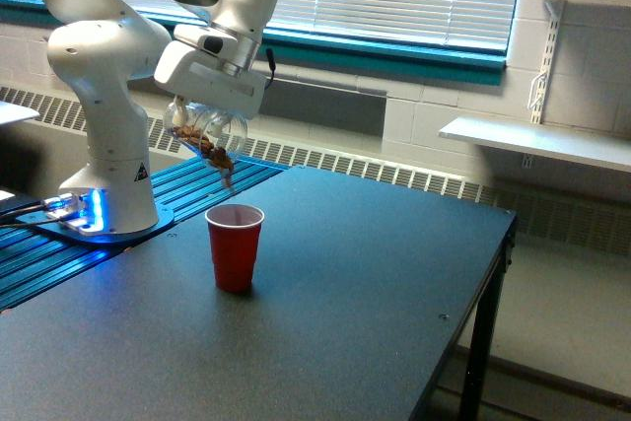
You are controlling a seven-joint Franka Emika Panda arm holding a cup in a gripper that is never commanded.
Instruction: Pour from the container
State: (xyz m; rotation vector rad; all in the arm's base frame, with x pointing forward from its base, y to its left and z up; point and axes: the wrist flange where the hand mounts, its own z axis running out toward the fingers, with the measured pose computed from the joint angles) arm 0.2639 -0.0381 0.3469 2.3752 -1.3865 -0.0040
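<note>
In the exterior view the white arm holds the container, a small clear cup with brown chunky bits inside, tipped with its mouth down toward the exterior view's right. My gripper is shut on it. Brown bits hang at the lip and one piece shows just below it in the air. The red cup stands upright on the dark table, below and slightly right of the container's mouth, its white inside visible.
The dark table runs to an edge on the exterior view's right. The arm's base with blue lights sits on a blue ribbed surface at the left. A wall shelf and window blinds lie behind.
</note>
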